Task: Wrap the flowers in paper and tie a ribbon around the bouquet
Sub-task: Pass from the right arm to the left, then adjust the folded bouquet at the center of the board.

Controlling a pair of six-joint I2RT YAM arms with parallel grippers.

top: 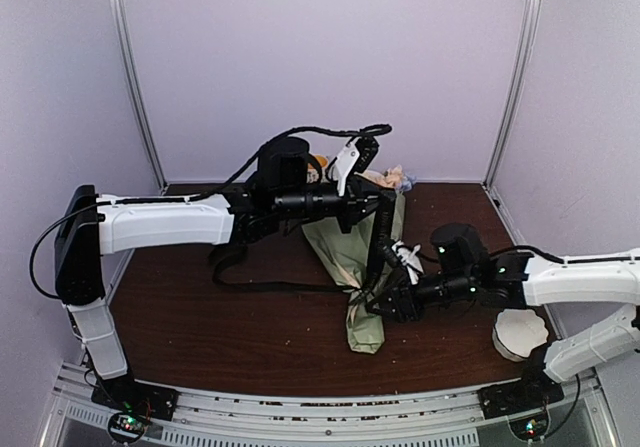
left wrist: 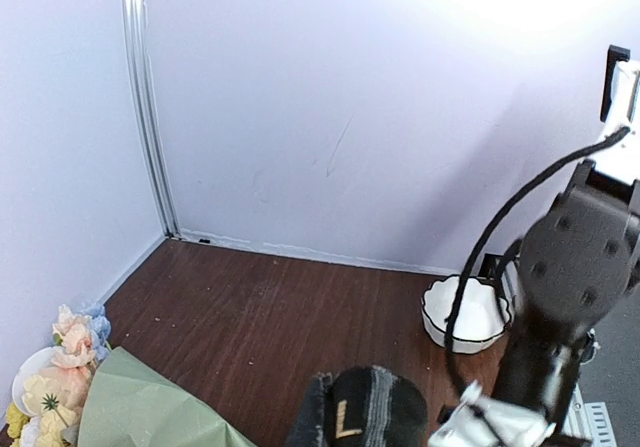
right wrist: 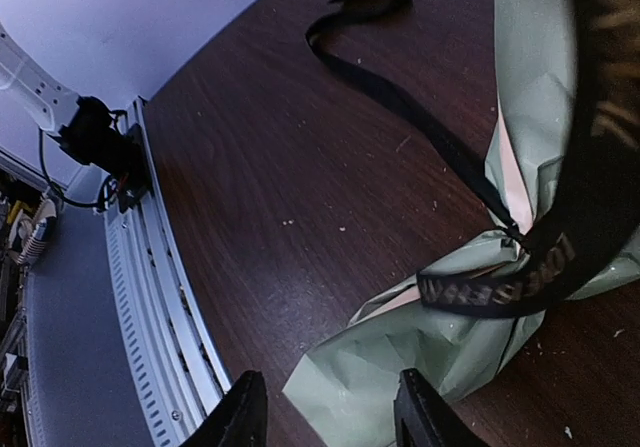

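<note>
Right fingers [right wrist: 245,412] stand spread just over the near end of the paper [right wrist: 400,357], close to the worktop [right wrist: 300,167] edge. I see open room on the left arm's side. Left fingers [top: 383,205] pinch the ribbon [right wrist: 500,292], which circles the paper. Flowers [left wrist: 60,367] show at the far wall, their stems hidden inside the paper.

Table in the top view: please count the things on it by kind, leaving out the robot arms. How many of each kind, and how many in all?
flower bunch: 1
paper sheet: 1
ribbon: 1
white scalloped round piece: 1
Total: 4
</note>
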